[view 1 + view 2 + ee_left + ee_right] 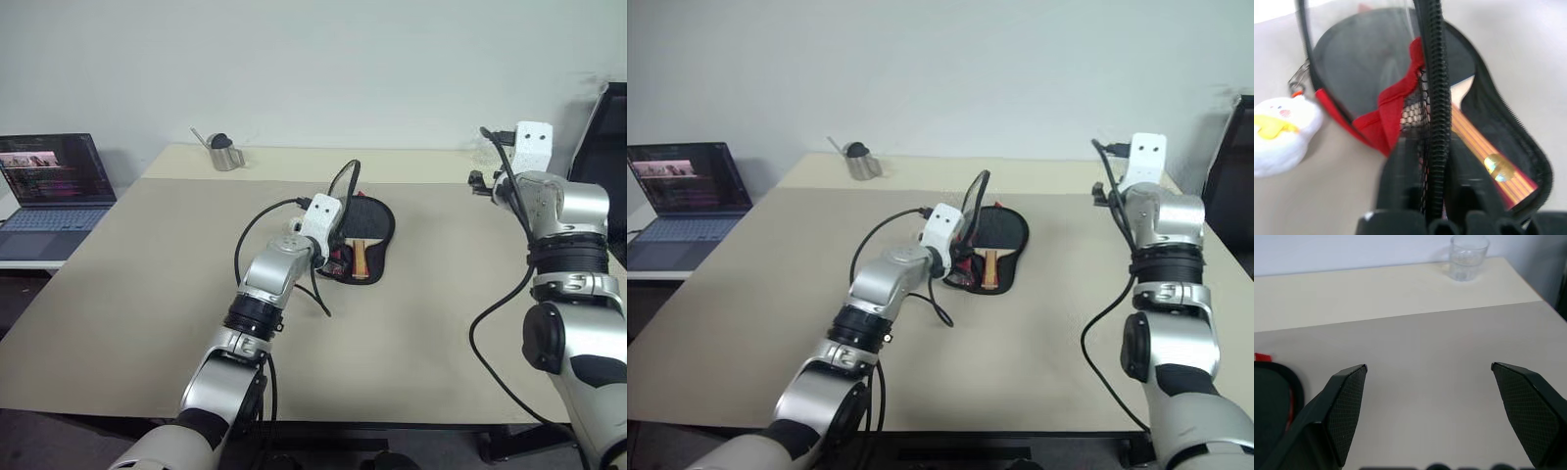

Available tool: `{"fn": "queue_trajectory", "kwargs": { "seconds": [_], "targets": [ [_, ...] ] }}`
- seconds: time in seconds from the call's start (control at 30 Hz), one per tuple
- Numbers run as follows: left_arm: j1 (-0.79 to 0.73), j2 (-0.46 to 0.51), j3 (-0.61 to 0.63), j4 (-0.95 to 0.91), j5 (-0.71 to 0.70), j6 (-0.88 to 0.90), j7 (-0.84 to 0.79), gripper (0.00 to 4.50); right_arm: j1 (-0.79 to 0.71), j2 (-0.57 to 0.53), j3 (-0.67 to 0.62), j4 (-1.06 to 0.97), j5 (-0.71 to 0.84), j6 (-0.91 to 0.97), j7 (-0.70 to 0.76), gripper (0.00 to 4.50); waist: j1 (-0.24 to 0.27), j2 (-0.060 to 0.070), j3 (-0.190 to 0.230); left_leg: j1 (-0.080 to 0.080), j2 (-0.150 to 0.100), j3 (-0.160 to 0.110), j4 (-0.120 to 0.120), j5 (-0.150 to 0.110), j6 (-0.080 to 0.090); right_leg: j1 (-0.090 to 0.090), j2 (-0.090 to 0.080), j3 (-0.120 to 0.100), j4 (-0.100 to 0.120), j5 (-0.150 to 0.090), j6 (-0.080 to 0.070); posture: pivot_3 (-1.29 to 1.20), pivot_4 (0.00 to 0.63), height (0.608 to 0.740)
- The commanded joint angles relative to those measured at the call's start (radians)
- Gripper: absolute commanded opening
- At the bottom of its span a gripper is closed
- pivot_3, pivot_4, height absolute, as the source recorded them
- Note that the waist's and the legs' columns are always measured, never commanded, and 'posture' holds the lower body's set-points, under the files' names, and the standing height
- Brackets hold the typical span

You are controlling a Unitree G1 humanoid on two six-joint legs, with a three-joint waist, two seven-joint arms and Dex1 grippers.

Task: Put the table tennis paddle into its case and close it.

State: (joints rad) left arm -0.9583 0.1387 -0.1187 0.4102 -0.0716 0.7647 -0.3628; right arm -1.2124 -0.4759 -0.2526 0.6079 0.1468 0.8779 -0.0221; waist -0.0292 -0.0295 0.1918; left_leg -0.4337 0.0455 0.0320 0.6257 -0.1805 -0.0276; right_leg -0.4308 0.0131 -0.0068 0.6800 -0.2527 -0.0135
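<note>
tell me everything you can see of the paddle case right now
The case is a soft black fabric pouch shaped like the paddle, with red trim, a mesh pocket and a zipper along its rim. It lies unzipped on the table near the middle, its upper flap lifted on edge. The paddle lies inside, its striped wooden handle showing. The left gripper has a finger on each side of the raised zipper edge. A small white and yellow plush charm hangs from a ring at its side.

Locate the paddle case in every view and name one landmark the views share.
Left eye view: case, table centre, ahead of the left gripper.
Right eye view: centre.
Left wrist view: lid rim between the fingers, paddle handle inside.
Right wrist view: at the left edge.
Shared landmark: its red trim.
</note>
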Motion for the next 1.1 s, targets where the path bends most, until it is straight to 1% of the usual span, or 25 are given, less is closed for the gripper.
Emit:
{"fn": "queue_trajectory", "kwargs": {
  "seconds": [0.03,0.13,0.17,0.43,0.6,0.7,0.77,0.87,0.93,1.03,1.1],
  "targets": [
    [-0.042,-0.018,0.007,0.022,0.0,-0.024,0.004,2.11,-0.028,0.009,0.002,-0.046,0.006,-0.006,0.009,4.5,0.0,0.0,0.0,0.0,0.0,0.0,0.0,0.0,0.0,0.0,0.0,0.0,0.0,0.0,0.0,0.0,0.15,0.74],
    [-0.052,-0.022,0.01,0.022,-0.007,-0.039,-0.01,3.24,-0.022,0.018,-0.001,-0.057,0.002,-0.001,0.007,4.5,0.0,0.0,0.0,0.0,0.0,0.0,0.0,0.0,0.0,0.0,0.0,0.0,0.0,0.0,0.0,0.0,0.15,0.74],
    [-0.055,-0.025,0.011,0.016,-0.012,-0.035,-0.015,3.55,-0.022,0.019,-0.001,-0.057,0.0,-0.002,0.007,4.5,0.0,0.0,0.0,0.0,0.0,0.0,0.0,0.0,0.0,0.0,0.0,0.0,0.0,0.0,0.0,0.0,0.15,0.74],
    [-0.076,-0.047,0.051,0.0,-0.02,-0.084,0.02,3.55,-0.032,0.013,0.003,-0.043,-0.011,-0.023,0.016,4.5,0.0,0.0,0.0,0.0,0.0,0.0,0.0,0.0,0.0,0.0,0.0,0.0,0.0,0.0,0.0,0.0,0.15,0.74],
    [-0.1,-0.024,0.068,-0.006,-0.03,-0.095,-0.005,3.55,-0.047,0.012,0.008,-0.031,-0.017,-0.036,0.024,4.5,0.0,0.0,0.0,0.0,0.0,0.0,0.0,0.0,0.0,0.0,0.0,0.0,0.0,0.0,0.0,0.0,0.15,0.74],
    [-0.126,-0.006,0.108,-0.017,-0.074,-0.128,-0.042,3.55,-0.06,0.013,0.019,-0.022,-0.019,-0.049,0.034,4.5,-0.004,0.0,0.0,0.0,0.0,0.0,0.0,0.0,0.0,0.0,0.0,0.0,0.0,0.0,0.0,0.0,0.15,0.74],
    [-0.138,-0.01,0.147,-0.03,-0.129,-0.117,-0.074,3.55,-0.068,0.012,0.023,-0.01,-0.02,-0.06,0.035,4.5,-0.004,0.0,0.0,0.0,0.0,0.001,0.0,0.0,0.0,0.0,0.0,0.001,0.0,0.0,0.0,0.0,0.15,0.74],
    [-0.125,-0.005,0.165,-0.088,-0.188,-0.091,-0.133,3.55,-0.077,0.011,0.031,0.001,-0.023,-0.073,0.042,4.5,-0.004,0.0,0.0,0.0,0.001,0.0,-0.001,0.0,0.0,0.0,0.001,0.0,0.0,0.0,0.0,0.0,0.15,0.74],
    [-0.114,-0.004,0.189,-0.121,-0.228,-0.064,-0.142,3.55,-0.082,0.009,0.036,0.009,-0.026,-0.082,0.048,4.5,-0.003,0.0,0.0,0.0,0.0,0.0,-0.001,0.0,0.0,0.0,0.001,0.0,0.0,0.0,0.0,0.0,0.15,0.74],
    [-0.093,0.007,0.199,-0.153,-0.253,-0.035,-0.141,3.55,-0.088,0.006,0.04,0.021,-0.027,-0.092,0.051,4.5,-0.003,0.0,0.0,0.0,0.001,0.001,0.0,0.0,0.0,0.0,0.001,0.001,0.0,0.0,0.0,0.0,0.15,0.74],
    [-0.066,0.035,0.186,-0.189,-0.255,-0.016,-0.156,3.55,-0.091,0.012,0.046,0.022,-0.022,-0.089,0.062,4.5,-0.004,0.0,0.0,0.0,0.0,0.001,0.0,0.0,0.0,0.0,0.001,0.001,0.0,0.0,0.0,0.0,0.15,0.74]
  ]
}}
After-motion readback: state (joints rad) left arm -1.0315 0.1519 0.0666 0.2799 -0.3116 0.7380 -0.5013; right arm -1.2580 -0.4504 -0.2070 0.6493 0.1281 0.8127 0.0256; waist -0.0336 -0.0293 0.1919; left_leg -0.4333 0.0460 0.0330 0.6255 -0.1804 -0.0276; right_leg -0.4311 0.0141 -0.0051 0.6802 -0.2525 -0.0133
